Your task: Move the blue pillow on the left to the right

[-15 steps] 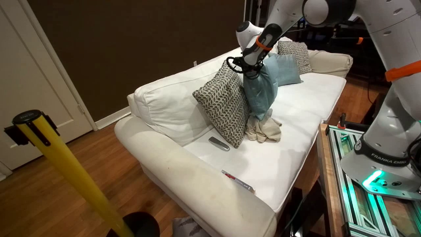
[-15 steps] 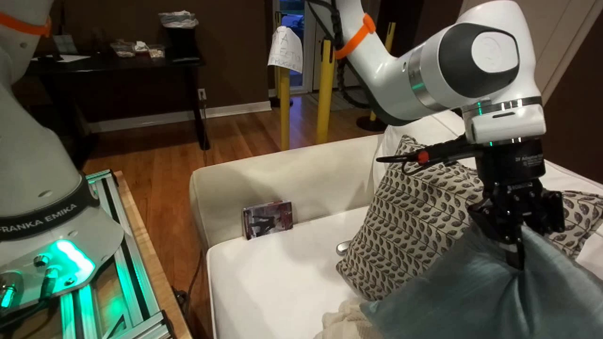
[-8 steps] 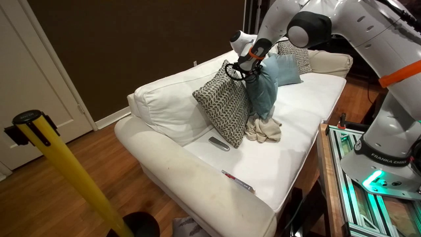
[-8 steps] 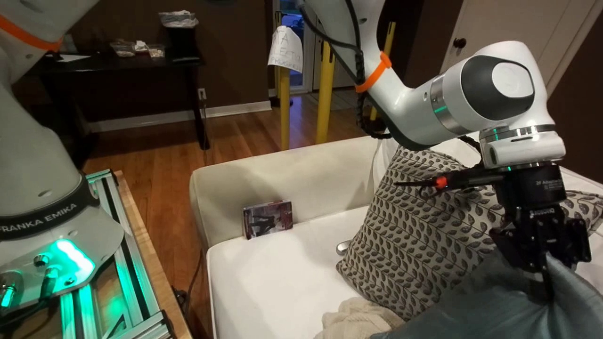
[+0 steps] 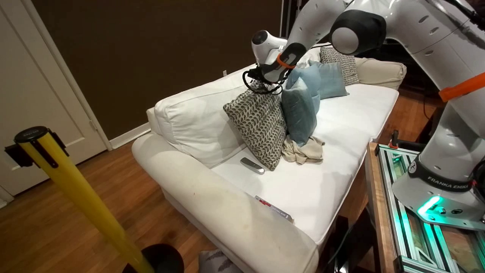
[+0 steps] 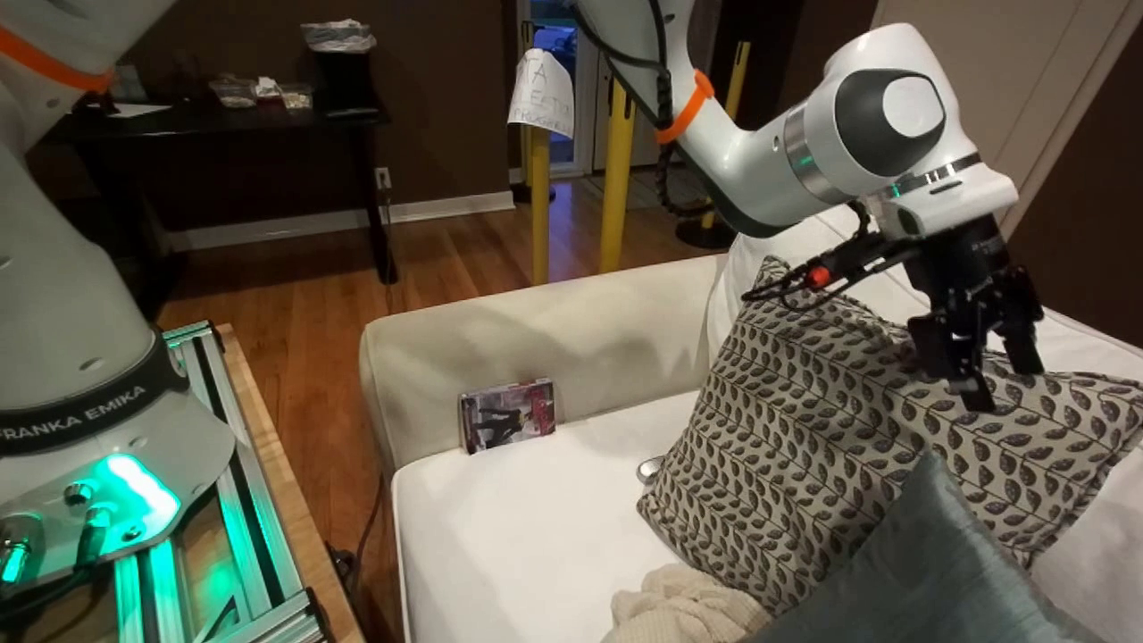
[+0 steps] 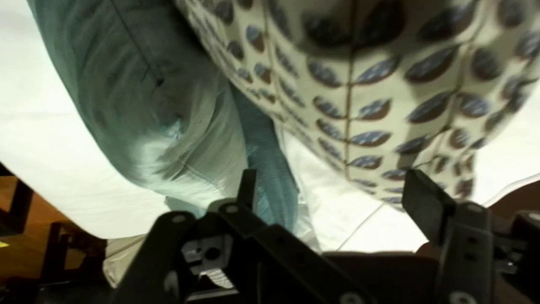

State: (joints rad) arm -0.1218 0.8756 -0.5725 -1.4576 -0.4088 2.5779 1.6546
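Near the top of the patterned pillow, the pincer hangs spread, free of the blue pillow it pinched a moment earlier. That pillow stands just beside the patterned one, its lower corner at the beige cloth, another corner pointing up, long axis near upright in an exterior view.
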